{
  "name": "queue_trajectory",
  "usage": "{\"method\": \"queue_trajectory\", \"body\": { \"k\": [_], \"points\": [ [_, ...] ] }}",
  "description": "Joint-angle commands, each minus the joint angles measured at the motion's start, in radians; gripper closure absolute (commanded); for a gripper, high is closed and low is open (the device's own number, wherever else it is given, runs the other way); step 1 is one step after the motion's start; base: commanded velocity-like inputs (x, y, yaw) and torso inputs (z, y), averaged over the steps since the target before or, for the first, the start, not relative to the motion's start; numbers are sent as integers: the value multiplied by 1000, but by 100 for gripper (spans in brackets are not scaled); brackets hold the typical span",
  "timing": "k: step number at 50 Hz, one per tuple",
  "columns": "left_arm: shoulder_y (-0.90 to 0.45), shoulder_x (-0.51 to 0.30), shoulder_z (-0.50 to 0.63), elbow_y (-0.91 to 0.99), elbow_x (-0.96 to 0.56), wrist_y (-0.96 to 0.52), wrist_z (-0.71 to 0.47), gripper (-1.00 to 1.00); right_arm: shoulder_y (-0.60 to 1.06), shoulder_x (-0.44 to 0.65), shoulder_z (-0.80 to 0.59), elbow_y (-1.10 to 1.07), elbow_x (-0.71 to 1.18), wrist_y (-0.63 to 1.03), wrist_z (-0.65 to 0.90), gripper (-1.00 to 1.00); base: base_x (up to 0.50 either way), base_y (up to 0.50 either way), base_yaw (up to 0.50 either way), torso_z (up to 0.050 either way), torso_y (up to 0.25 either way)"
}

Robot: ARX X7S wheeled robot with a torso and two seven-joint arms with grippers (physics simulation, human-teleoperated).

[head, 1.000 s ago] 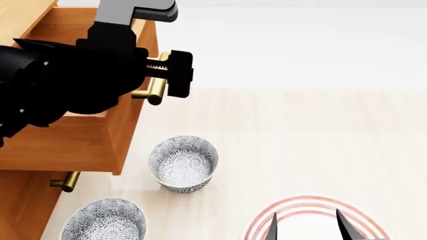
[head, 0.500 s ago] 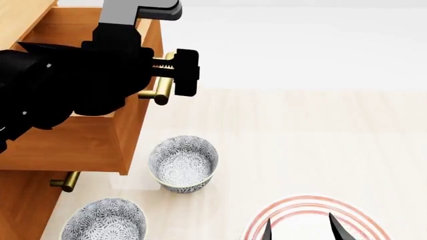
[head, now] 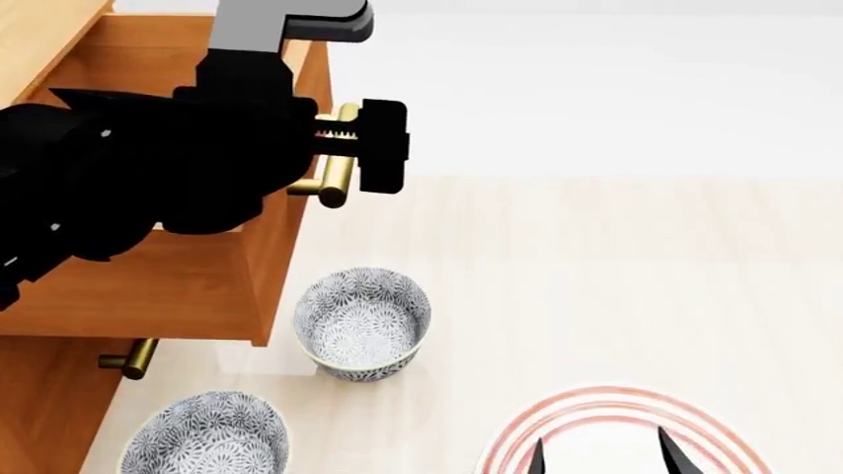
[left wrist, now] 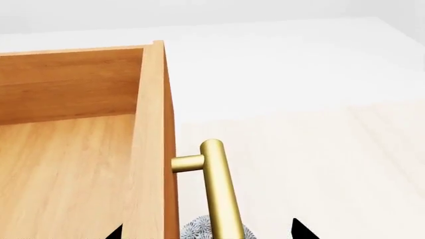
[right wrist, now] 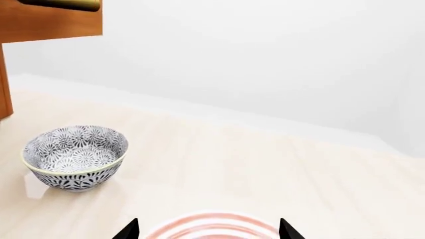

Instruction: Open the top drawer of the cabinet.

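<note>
At the far left of my head view stands the cabinet, with the top drawer pulled well out over the pale wooden table, its bare floor showing. My left gripper reaches across the open box, and its fingers are spread on either side of the drawer front and the brass handle. One finger sits outside the bar, and I cannot make out whether any pad touches it. The left wrist camera confirms the wide jaws: only two dark tips show, apart at either side, with the drawer front and handle between them. Below the drawer, the lower drawer's handle pokes out, that drawer shut. Just right of the cabinet sit two patterned bowls: one near the bottom edge, the other a little further out, just beside the drawer's front corner. Further right lies a red-ringed plate, and my right gripper hangs over it with its black tips parted, holding nothing.
</note>
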Motion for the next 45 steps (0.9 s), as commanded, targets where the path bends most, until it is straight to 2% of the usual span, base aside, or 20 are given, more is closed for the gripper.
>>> {"method": "queue_trajectory", "body": {
  "k": [1,45],
  "points": [
    [32,45,-28,429,-269,11,90,-100,-3,2,-1,16,-3,-9,1,-100,0,0,0,0,0],
    [-33,45,-30,566,-324,64,32,-100,-39,27,2,-26,1,-16,11,-100,-7,0,0,0,3]
  ]
}}
